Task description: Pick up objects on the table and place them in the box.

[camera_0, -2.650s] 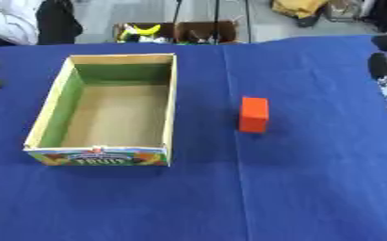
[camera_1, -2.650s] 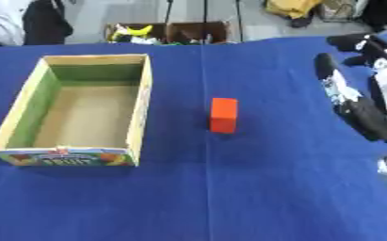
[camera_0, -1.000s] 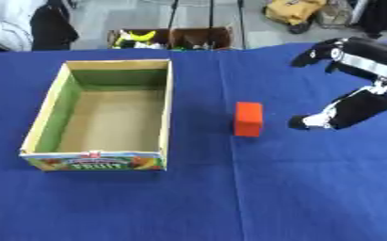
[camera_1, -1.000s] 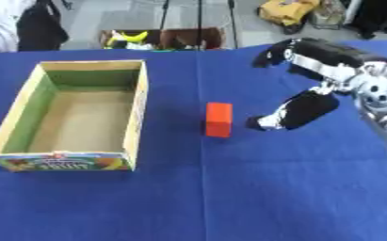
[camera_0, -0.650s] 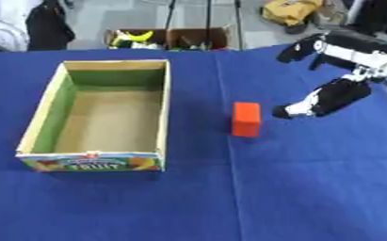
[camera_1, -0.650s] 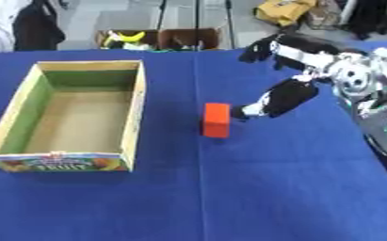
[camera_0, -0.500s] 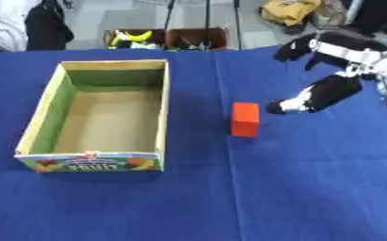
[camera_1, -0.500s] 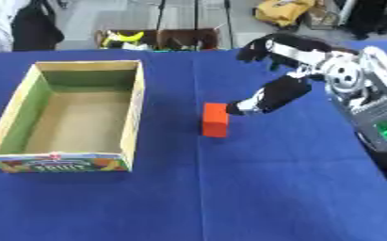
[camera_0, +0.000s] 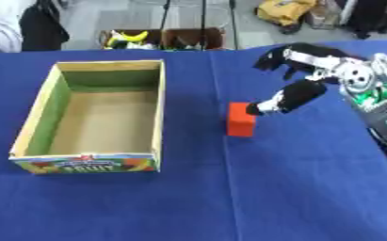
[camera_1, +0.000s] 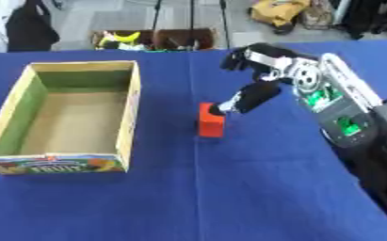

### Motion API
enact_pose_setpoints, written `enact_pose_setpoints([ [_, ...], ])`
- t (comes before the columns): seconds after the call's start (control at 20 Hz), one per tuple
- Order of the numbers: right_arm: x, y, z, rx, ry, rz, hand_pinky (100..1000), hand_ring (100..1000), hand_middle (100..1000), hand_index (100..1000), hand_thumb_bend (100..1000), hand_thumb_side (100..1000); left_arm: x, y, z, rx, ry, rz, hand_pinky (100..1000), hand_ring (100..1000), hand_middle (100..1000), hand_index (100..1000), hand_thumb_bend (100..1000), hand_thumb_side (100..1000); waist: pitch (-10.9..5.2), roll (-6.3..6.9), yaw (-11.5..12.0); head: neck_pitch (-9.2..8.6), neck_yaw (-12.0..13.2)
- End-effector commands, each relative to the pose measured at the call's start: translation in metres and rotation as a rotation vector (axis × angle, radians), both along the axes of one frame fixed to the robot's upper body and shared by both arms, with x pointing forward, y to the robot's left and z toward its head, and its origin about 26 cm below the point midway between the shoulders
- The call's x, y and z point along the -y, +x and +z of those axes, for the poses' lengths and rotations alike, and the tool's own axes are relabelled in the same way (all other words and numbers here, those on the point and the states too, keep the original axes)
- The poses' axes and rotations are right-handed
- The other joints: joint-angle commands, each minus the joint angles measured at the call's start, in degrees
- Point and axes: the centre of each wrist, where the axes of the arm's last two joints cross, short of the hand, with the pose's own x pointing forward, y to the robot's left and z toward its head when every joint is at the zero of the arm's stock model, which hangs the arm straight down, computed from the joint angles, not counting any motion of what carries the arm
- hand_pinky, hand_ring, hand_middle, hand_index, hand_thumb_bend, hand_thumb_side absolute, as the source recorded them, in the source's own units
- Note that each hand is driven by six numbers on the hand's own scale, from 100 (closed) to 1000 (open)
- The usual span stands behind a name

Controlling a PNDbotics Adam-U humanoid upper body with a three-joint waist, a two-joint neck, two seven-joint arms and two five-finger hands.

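Work surface: table point(camera_0: 295, 188) covered with a blue cloth.
Box: open cardboard box point(camera_0: 158, 113) on the left part of the table, long axis running near to far; green inner walls, bare brown floor, printed fruit label on the near outer wall. Nothing visible inside.
Object: orange block point(camera_0: 242, 119), standing upright on the cloth, just right of the box and apart from it, near the table centre.
Right hand: right hand point(camera_1: 262, 70) enters from the right side, above and to the right of the orange block. Thumb points down-left, its tip at the block's upper right edge; contact cannot be confirmed. The fingers point(camera_0: 272, 55) are spread and partly curled, raised on the far side, clear of the block. Nothing is gripped.
Left hand: does not appear in either eye view.
Far edge: a small carton holding yellow and green items point(camera_0: 130, 38) on the floor beyond the table.
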Motion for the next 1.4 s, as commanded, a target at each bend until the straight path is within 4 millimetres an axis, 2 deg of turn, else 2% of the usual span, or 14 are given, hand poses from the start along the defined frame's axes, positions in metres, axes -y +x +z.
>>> enact_pose_setpoints([
  [0.05,-0.002,0.007,0.003,-0.012,-0.008,-0.012,767,905,821,878,576,380,0.001,-0.003,0.007,0.026,0.002,-0.01,619,702,707,897,100,1000,-0.98,-0.11,0.26,-0.55,-0.34],
  [0.45,-0.007,0.02,-0.01,-0.075,-0.029,-0.002,770,910,819,878,564,351,0.002,-0.003,0.008,0.026,0.0,-0.014,618,701,706,896,100,1000,-0.78,-0.28,0.68,-0.31,-0.54],
  [0.85,-0.003,0.031,-0.021,-0.15,-0.04,-0.009,767,911,821,875,496,290,0.003,-0.003,0.009,0.028,-0.001,-0.02,618,700,706,897,100,1000,-0.56,-0.48,1.47,0.07,-0.62],
  [1.4,0.017,0.025,-0.034,-0.17,-0.1,-0.074,754,891,786,843,325,259,0.004,-0.002,0.011,0.034,-0.001,-0.029,616,698,704,896,100,1000,0.03,-0.78,2.3,0.06,-0.85],
])
